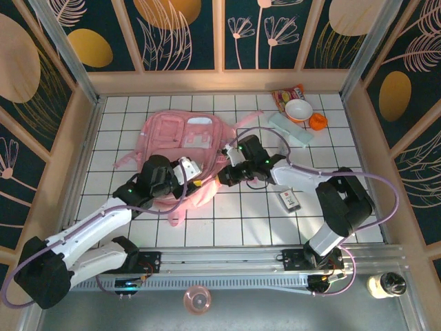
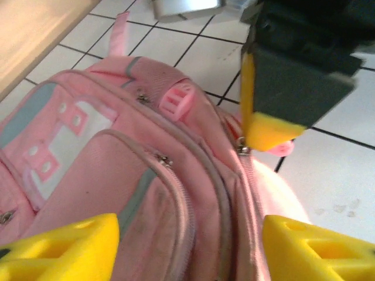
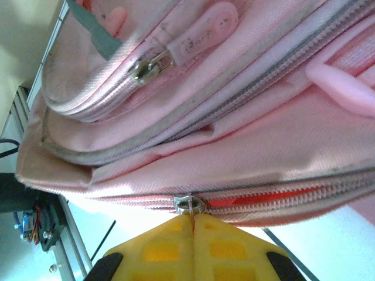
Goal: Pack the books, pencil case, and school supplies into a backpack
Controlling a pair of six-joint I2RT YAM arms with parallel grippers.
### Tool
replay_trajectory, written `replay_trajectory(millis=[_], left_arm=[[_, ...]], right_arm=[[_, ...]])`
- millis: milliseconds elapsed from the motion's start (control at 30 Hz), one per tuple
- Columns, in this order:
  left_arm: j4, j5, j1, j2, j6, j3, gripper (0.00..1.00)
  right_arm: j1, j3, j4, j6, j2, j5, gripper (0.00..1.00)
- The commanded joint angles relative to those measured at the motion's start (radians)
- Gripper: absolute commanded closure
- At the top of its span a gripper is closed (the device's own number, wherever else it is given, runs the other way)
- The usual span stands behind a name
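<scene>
RIGHT CLAW [image 3: 193, 222]: clenched on zip slider [image 3: 188, 204] at its 12 o'clock | ZIP AXIS: 9 to 3 along backpack [image 3: 234, 134] | LEFT CLAW [image 2: 187, 252]: released, over backpack, farther off

There is one soft pink backpack [image 1: 182, 131], one mint-blue pencil case [image 1: 291, 129], one white bowl [image 1: 290, 109], one red-orange snack packet [image 1: 285, 92], one dark labelled item [image 1: 289, 200].

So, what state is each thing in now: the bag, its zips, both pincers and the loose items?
Backpack, lying flat.
Main zip, partly open.
Middle zip, closed.
Left pincer, open over the backpack.
Right pincer, shut on the zip slider.
Pencil case, not packed yet.
Dark item, not packed yet.
Bowl, upright.
</scene>
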Motion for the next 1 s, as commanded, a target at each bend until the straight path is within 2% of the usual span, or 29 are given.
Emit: replay_trajectory(millis=[0,100,200,233,300,333,400,467,567,667,767,833,967], left_arm=[[0.02,-0.046,0.0,0.062,0.011,0.003,0.18],[0.025,0.028,0.0,0.104,0.023,0.012,0.07],[0.098,0.011,0.0,0.125,0.025,-0.01,0.08],[0.12,-0.008,0.0,0.134,0.022,-0.013,0.15],[0.129,-0.004,0.0,0.153,0.02,0.002,0.6],[0.128,0.005,0.0,0.153,0.013,0.008,0.76],[0.109,0.044,-0.001,0.133,0.026,0.017,0.99],[0.101,0.104,-0.001,0.081,0.042,0.008,1.0],[0.085,0.208,0.0,-0.007,0.052,-0.007,1.0],[0.047,0.253,0.0,-0.054,0.05,-0.003,1.0],[-0.007,0.254,0.0,-0.072,0.061,0.003,1.0],[-0.019,0.221,0.0,-0.074,0.058,-0.002,1.0],[0.011,0.159,0.0,-0.065,0.031,-0.018,1.0]], right_arm=[[0.011,0.022,0.042,-0.02,-0.087,-0.068,1.0],[0.008,0.043,0.007,-0.027,-0.101,-0.101,1.0],[0.01,0.054,-0.008,-0.038,-0.105,-0.162,1.0],[0.009,0.052,-0.01,-0.04,-0.107,-0.179,1.0],[0.007,0.054,-0.03,-0.046,-0.107,-0.161,1.0],[0.003,0.056,-0.056,-0.058,-0.103,-0.114,1.0],[-0.008,0.065,-0.128,-0.08,-0.072,0.051,1.0],[-0.008,0.078,-0.184,-0.111,-0.016,0.202,1.0],[-0.009,0.072,-0.165,-0.098,0.055,0.36,1.0],[-0.01,0.078,-0.134,-0.058,0.102,0.524,1.0],[-0.037,0.084,-0.123,-0.012,0.13,0.639,1.0],[-0.068,0.07,-0.08,-0.011,0.117,0.567,1.0],[-0.068,-0.001,0.029,-0.102,0.0,0.293,1.0]])
